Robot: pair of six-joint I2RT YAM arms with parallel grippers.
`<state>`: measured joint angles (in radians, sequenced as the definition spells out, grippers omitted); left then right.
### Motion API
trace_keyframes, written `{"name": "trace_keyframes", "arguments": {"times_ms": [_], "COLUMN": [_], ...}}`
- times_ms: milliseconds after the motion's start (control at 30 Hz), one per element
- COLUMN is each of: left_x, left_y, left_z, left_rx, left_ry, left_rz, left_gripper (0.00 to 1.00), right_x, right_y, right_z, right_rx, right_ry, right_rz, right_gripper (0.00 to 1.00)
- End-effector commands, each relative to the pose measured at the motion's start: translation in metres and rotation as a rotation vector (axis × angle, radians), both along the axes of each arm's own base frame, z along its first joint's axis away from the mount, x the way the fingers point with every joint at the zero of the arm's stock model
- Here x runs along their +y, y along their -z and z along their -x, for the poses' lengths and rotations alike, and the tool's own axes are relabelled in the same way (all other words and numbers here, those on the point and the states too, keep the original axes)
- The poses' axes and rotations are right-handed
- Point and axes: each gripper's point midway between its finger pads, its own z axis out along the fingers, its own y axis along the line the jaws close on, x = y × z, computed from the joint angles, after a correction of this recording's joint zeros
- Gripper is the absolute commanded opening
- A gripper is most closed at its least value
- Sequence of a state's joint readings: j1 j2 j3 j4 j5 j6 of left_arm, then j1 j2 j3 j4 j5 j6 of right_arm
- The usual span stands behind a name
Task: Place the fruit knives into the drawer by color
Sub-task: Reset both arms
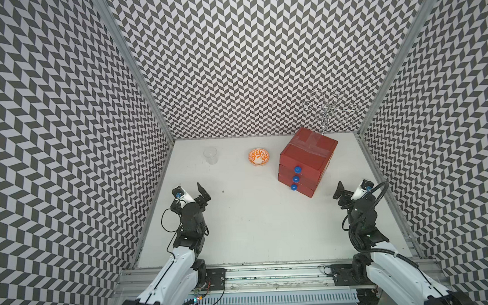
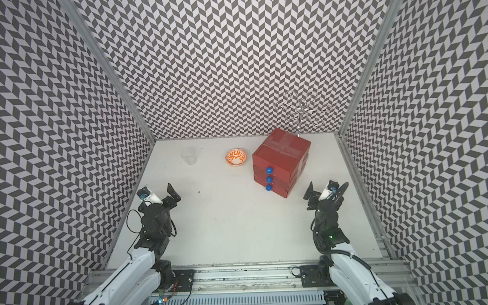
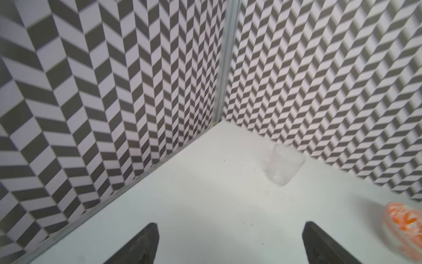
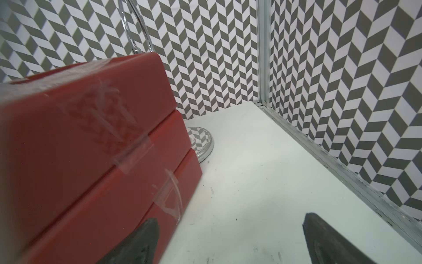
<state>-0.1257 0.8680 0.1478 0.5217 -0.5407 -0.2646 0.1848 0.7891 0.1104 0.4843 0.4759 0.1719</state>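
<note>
The drawer (image 1: 307, 156) (image 2: 279, 154) is a red chest with three blue ball knobs, standing at the back right of the white table with all three levels pushed in. Its taped side fills part of the right wrist view (image 4: 91, 148). No fruit knives show in any view. My left gripper (image 1: 203, 192) (image 2: 174, 193) (image 3: 230, 225) hangs open and empty over the table's left side. On the right, beside the chest, my right gripper (image 1: 338, 190) (image 2: 308, 190) (image 4: 230, 219) is open too, with nothing between its fingers.
An orange-patterned bowl (image 1: 259, 157) (image 2: 236, 157) (image 3: 404, 219) sits left of the chest. A clear glass cup (image 1: 211, 155) (image 2: 188, 155) (image 3: 283, 166) stands at the back left. A wire rack (image 1: 329, 108) (image 2: 301, 109) rises behind the chest, its round base (image 4: 202, 141) on the table. Patterned walls enclose three sides.
</note>
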Motion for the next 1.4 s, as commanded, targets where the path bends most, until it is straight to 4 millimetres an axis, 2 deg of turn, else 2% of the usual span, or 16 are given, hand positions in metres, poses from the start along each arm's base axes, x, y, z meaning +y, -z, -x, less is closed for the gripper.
{"name": "trace_keyframes", "arguments": {"times_ms": [0, 100, 167, 267, 367, 467, 533, 667, 733, 833, 900, 967, 1233, 1367], "left_x": [-0.001, -0.005, -0.005, -0.009, -0.009, -0.024, -0.032, -0.028, -0.028, -0.032, -0.034, -0.035, -0.037, -0.037], "left_y": [-0.027, -0.02, -0.014, -0.021, -0.017, -0.018, -0.006, -0.005, 0.001, -0.001, 0.008, 0.003, 0.01, 0.008], "left_z": [-0.022, -0.033, -0.034, -0.037, -0.038, -0.047, -0.055, -0.059, -0.063, -0.071, -0.08, -0.075, -0.085, -0.083], "left_rx": [-0.125, -0.144, -0.157, -0.182, -0.199, -0.225, -0.168, -0.176, -0.138, -0.141, -0.078, -0.114, -0.078, -0.09], "left_ry": [0.044, 0.073, 0.07, 0.094, 0.099, 0.195, 0.246, 0.217, 0.224, 0.242, 0.263, 0.263, 0.312, 0.32], "left_rz": [-0.031, -0.046, -0.069, -0.117, -0.134, -0.184, -0.184, -0.186, -0.173, -0.19, -0.175, -0.196, -0.177, -0.176], "left_gripper": [1.0, 1.0, 1.0, 1.0, 1.0, 1.0, 1.0, 1.0, 1.0, 1.0, 1.0, 1.0, 1.0, 1.0], "right_x": [-0.011, -0.006, -0.001, 0.004, 0.004, 0.003, 0.0, -0.002, 0.002, 0.002, 0.005, 0.007, 0.008, 0.008], "right_y": [-0.023, -0.012, -0.012, -0.016, -0.019, -0.022, -0.023, -0.006, -0.013, -0.004, 0.004, 0.003, -0.003, -0.003], "right_z": [-0.006, -0.014, -0.024, -0.03, -0.038, -0.049, -0.056, -0.061, -0.057, -0.065, -0.077, -0.078, -0.076, -0.076], "right_rx": [-0.125, -0.124, -0.108, -0.135, -0.152, -0.158, -0.173, -0.184, -0.254, -0.176, -0.12, -0.129, -0.166, -0.169], "right_ry": [0.06, 0.019, -0.011, -0.044, -0.051, -0.059, -0.064, -0.092, -0.116, -0.118, -0.131, -0.138, -0.14, -0.14], "right_rz": [0.001, 0.003, 0.019, 0.04, 0.052, 0.104, 0.088, 0.053, 0.078, 0.061, 0.069, 0.081, 0.091, 0.091], "right_gripper": [0.99, 0.99, 0.99, 0.99, 0.99, 0.99, 0.99, 0.99, 0.99, 0.99, 0.99, 0.99, 0.99, 0.99]}}
